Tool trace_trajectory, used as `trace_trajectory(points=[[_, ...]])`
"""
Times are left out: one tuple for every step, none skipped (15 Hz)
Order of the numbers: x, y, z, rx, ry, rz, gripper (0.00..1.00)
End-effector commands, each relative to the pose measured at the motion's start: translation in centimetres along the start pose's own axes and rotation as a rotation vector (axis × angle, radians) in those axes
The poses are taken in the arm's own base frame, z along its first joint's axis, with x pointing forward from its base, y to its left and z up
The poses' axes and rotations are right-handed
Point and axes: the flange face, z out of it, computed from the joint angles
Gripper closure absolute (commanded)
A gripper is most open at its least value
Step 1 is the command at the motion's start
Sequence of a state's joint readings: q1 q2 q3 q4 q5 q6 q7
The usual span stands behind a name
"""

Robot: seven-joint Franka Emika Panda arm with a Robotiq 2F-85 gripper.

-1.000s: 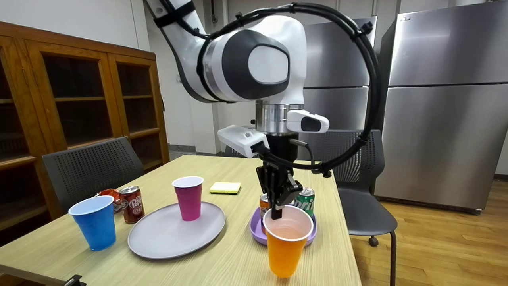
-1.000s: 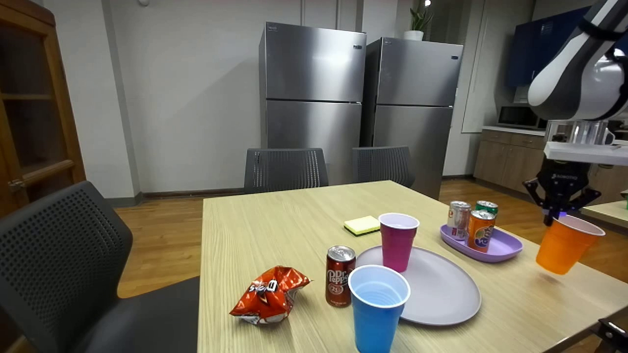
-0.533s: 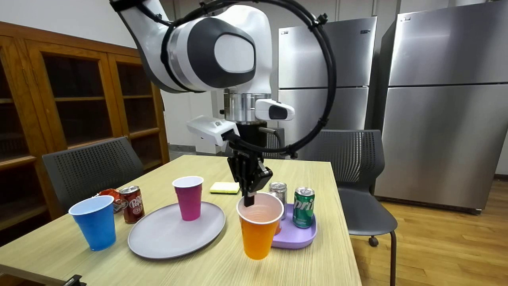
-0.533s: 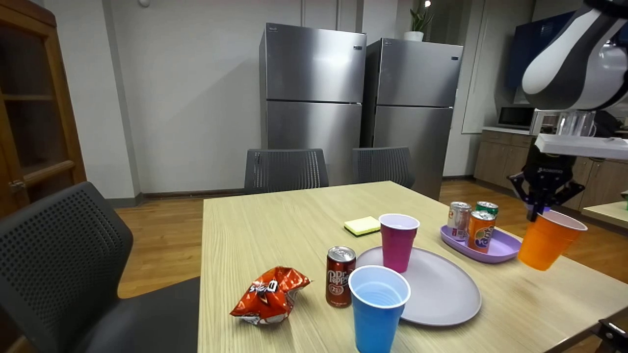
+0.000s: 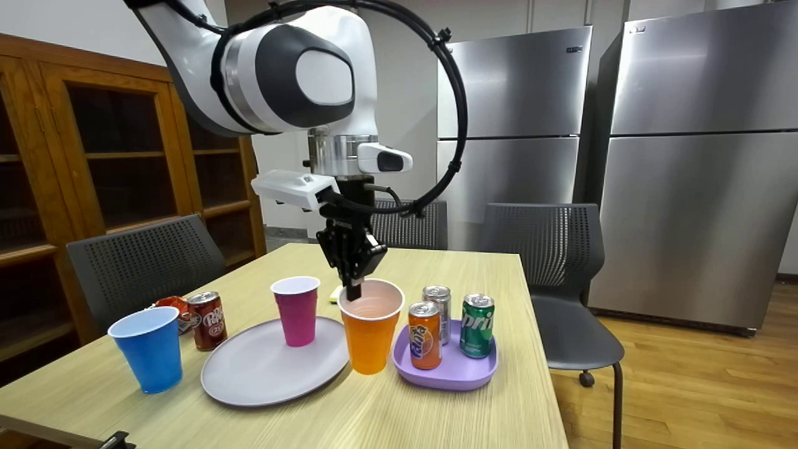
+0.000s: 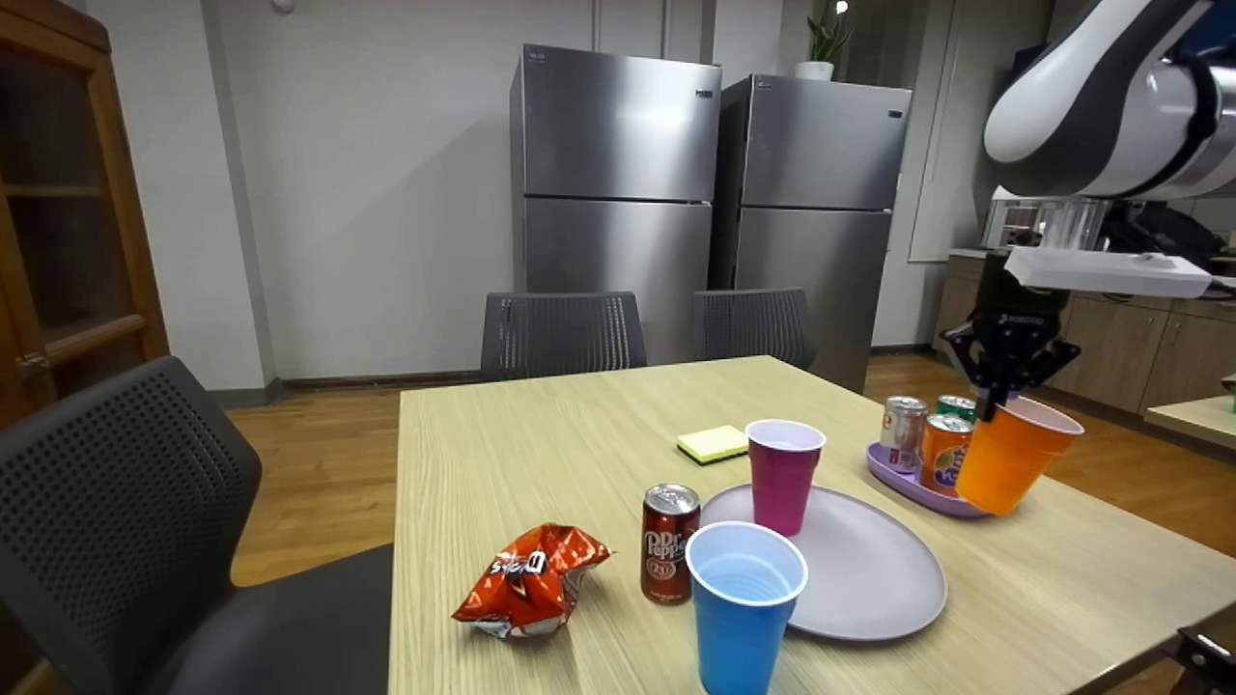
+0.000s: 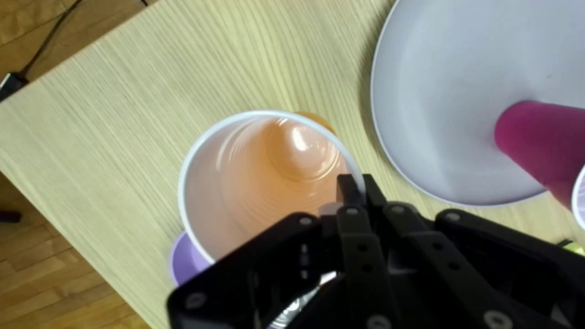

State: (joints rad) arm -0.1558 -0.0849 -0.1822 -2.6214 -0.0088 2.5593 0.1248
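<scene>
Your gripper (image 7: 359, 187) clamps the orange cup (image 5: 369, 346) by its rim; grasp and lift look done, release not yet. The cup hangs tilted above the table (image 5: 499, 424), near the gray plate (image 5: 268, 374). Your wrist view reveals its inner base but misses the blue cup (image 6: 739, 627) both exterior views show.

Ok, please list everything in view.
table: 1, beige, centre
plate: 1, grey, on table
tray: 1, purple, on table
orange cup: 1, orange, over table
magenta cup: 1, magenta, on plate
blue cup: 1, blue, on table
Dr Pepper can: 1, maroon, on table
Fanta can, Sprite can, silver can: 3; orange, green, silver; on tray
snack bag: 1, red, on table
sponge: 1, yellow, on table
chairs: 3, grey, around table
refrigerators: 2, silver, background
cabinet: 1, brown, background
potted plant: 1, green, background
arm: 1, white, over table
gripper: 1, black, gripping orange cup
</scene>
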Motion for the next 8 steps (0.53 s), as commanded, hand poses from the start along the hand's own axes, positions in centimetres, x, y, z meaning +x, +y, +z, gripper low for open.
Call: trace_trajectory(points=[[-0.7,-2.7,-0.5,0.008,0.015,-0.107,0.99],[-0.8,-3.5,-0.5,0.007,0.012,-0.134,0.99],[-1.0,-4.1,-0.4,0.007,0.011,-0.160,0.99],[-1.1,-4.8,-0.3,0.006,0.009,-0.188,0.99],[-1.2,-5.3,-0.3,0.005,0.008,-0.213,0.99],[-1.4,-5.9,-0.2,0.002,0.008,-0.242,0.99],[-1.5,-6.4,0.0,0.001,0.006,-0.268,0.99],[-1.7,-6.9,0.1,-0.003,0.004,-0.292,0.99]])
